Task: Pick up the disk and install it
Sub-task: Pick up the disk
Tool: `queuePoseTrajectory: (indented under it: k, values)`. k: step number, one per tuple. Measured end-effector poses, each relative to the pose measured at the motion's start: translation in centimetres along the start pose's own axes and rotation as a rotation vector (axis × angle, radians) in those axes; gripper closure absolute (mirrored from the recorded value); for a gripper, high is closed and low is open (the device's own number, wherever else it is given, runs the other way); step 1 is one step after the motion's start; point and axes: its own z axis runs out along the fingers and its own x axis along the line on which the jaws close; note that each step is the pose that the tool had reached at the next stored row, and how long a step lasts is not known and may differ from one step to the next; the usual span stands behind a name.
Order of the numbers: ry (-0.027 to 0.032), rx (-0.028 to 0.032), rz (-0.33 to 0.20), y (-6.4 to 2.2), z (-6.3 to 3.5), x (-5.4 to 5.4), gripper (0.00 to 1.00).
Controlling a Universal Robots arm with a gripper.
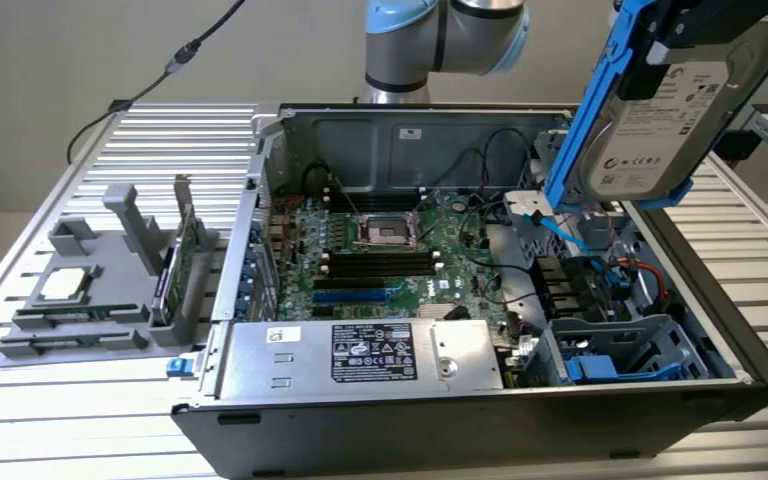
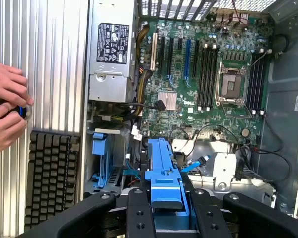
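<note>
slatted metal table (image 1: 91, 440) carries an open pc case (image 1: 491, 445) lying on its side, w/ the board (image 1: 384, 255) facing up and the power supply (image 1: 357, 350) at the near end in the exterior view. a grey holder (image 1: 91, 290) w/ a few spare parts sits beside the case on the exterior view's left.

the disk (image 1: 658, 110) is off the table, up in the air over the case's corner on the exterior view's right, hanging from the gripper (image 1: 707, 22). its long axis is close to upright, leaning a bit, label face toward the camera, blue frame round the edges. in the wrist view the black fingers (image 2: 139, 215) sit narrow, one each side of the blue frame and pressed onto it, so they're clamped on the disk.

key relation: the drive bay (image 1: 624, 350) w/ its blue rails lies below the disk, well apart, at the case's near end on the exterior view's right. the disk's lower end points down toward that side of the case. a blue cable (image 1: 544, 215) looks near the disk's lower corner, but depth is hard to tell.

my read: pick-up is done, install not yet.

a person's hands (image 2: 7, 114) rest on the table next to a keyboard (image 2: 49, 173), holding some small dark item, apart from the gripper.
</note>
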Motion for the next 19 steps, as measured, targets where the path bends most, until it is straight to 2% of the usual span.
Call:
queuePoseTrajectory:
  k: [6, 15, 19]
  values:
    - [0.0041, 0.0004, 0.003, 0.00, 0.08, 0.8, 0.67]
    - [0.0064, 0.0030, 0.035, 0.05, 0.29, 1.6, 0.67]
    - [0.0085, 0.0029, 0.038, -0.26, 0.33, 1.9, 0.67]
